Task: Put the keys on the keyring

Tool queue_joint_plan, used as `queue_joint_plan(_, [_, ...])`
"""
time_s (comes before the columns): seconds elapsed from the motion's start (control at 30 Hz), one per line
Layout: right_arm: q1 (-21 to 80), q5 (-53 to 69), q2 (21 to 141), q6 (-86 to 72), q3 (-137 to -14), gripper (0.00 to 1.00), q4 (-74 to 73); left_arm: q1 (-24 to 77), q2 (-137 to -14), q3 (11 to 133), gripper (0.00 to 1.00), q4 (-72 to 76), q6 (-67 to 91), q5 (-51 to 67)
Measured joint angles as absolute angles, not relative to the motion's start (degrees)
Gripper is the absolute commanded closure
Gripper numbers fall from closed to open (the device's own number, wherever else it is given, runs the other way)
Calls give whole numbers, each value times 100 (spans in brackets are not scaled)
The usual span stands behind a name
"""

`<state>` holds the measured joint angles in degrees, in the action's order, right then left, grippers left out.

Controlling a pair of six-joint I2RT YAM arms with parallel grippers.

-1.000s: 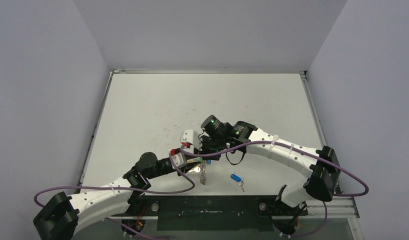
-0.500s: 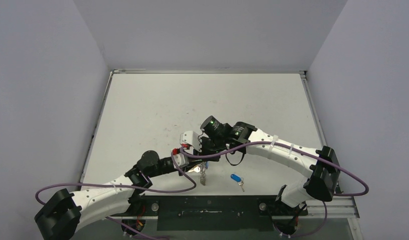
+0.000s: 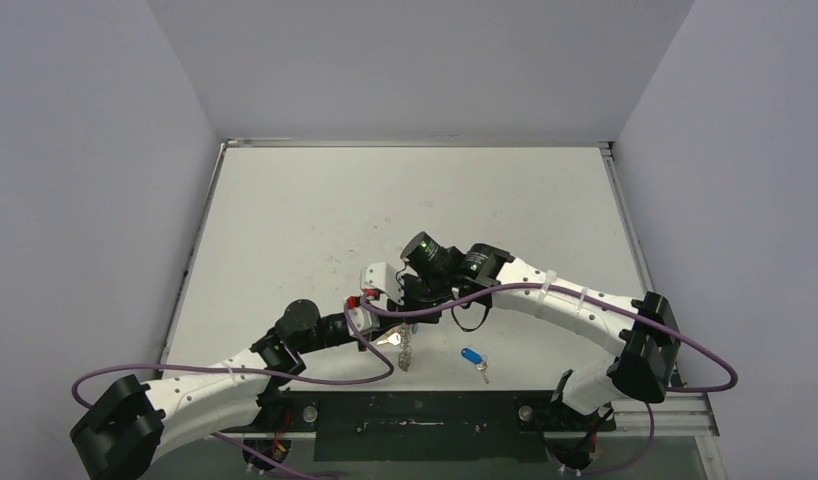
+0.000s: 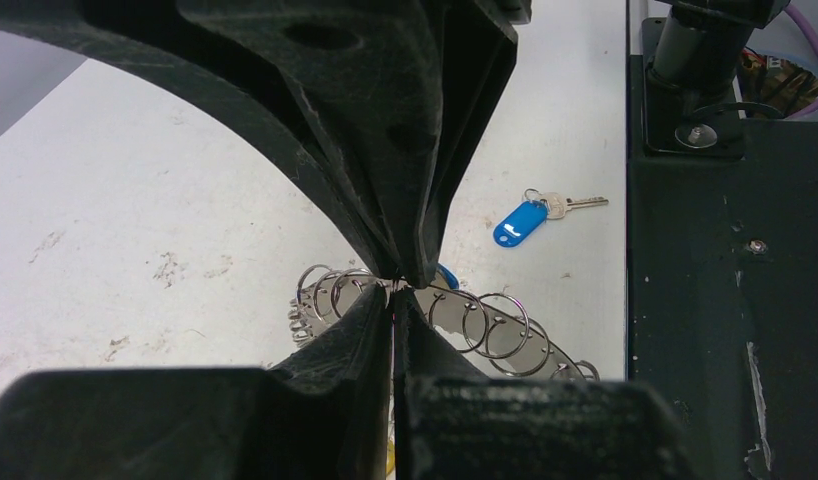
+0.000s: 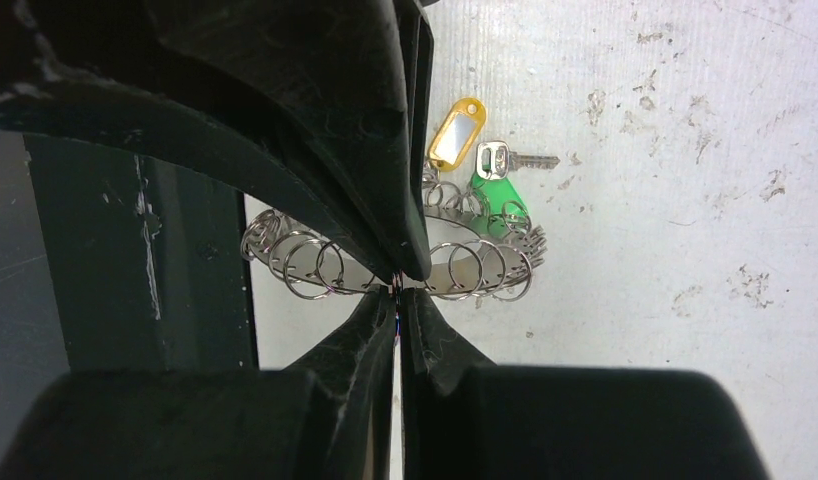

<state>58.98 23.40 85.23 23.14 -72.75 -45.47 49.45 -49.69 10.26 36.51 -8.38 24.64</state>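
Silver keyring (image 5: 465, 270) sits just past left fingers (image 4: 401, 274) and right fingers (image 5: 404, 268), both squeezed shut. Yellow key (image 5: 457, 133) and green key (image 5: 500, 190) seem on; blue key (image 4: 525, 220) waits beyond.

The left arm (image 3: 235, 375) pushes a little farther in over the table (image 3: 285, 220), and the green tag (image 5: 497, 190) hides from the top view.
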Motion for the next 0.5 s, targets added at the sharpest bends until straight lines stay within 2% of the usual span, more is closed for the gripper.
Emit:
queue_joint_plan(0.2, [5892,2335,8521,2316,-7253,63,-4447,4947,-4901,1026,100,3625,-832,2445])
queue_joint_plan(0.27, [5874,2335,8501,2290,-7214,56,-4357,4947,-4847,1026,100,3621,-832,2440])
queue_joint_plan(0.5, [5321,2777,7843,2244,-6556,54,-3723,4947,-4768,958,100,3662,-816,2412])
